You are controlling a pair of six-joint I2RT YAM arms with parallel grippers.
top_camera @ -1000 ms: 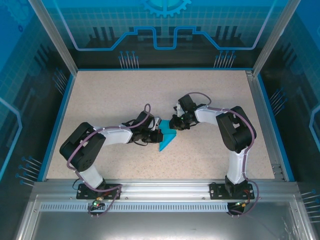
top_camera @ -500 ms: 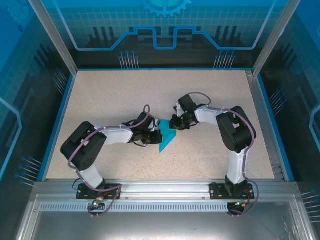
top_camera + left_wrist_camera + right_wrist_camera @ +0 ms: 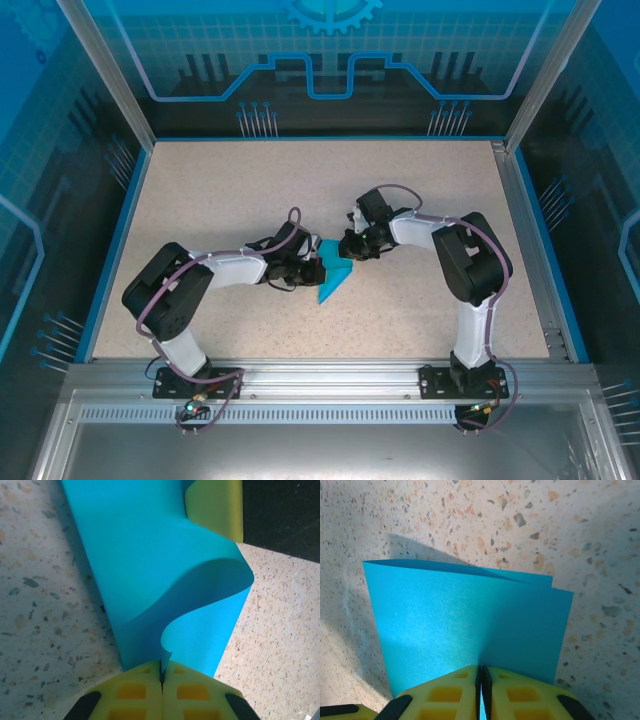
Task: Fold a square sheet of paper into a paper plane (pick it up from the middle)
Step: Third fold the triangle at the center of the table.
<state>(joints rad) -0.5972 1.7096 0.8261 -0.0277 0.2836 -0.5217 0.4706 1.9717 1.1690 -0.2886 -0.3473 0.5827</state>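
The square sheet of paper, teal-blue, sits folded mid-table between both arms and looks like a pointed wedge from above. My left gripper is at its left side, my right gripper at its upper right. In the left wrist view the left gripper is shut on a thin curled flap of the paper, which bulges into a wave; the right gripper's yellow finger shows beyond it. In the right wrist view the right gripper is slightly open at the paper's near edge, two layers offset at the far edge.
The speckled tabletop is bare around the paper. A blue rim borders it on the left and back, and a metal rail runs along the near edge by the arm bases.
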